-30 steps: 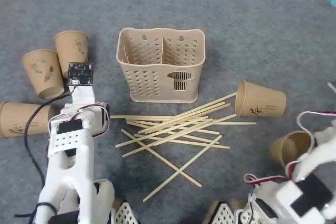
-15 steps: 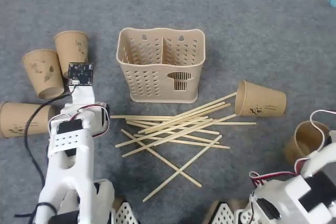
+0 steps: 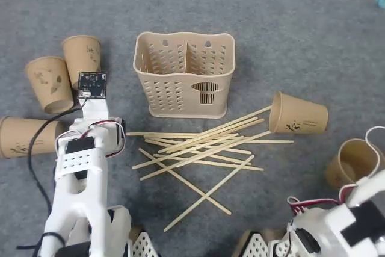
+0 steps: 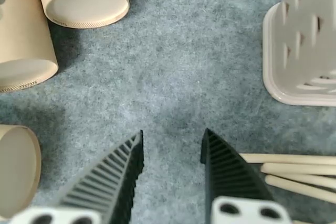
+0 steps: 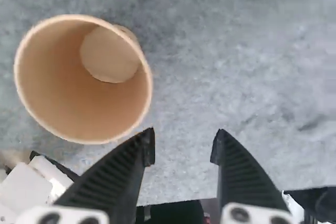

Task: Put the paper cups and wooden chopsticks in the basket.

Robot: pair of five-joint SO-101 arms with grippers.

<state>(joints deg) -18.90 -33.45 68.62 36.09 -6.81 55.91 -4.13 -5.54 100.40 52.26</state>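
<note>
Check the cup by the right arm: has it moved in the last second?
Yes. In the high view the cup has shifted rightward, away from the chopsticks, which lie unchanged, and toward the picture's right edge.

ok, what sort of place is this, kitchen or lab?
Likely a lab test bench: a grey mat as the surface, paper cups and wooden chopsticks strewn near a basket as props, and white arms at the near edge.
</note>
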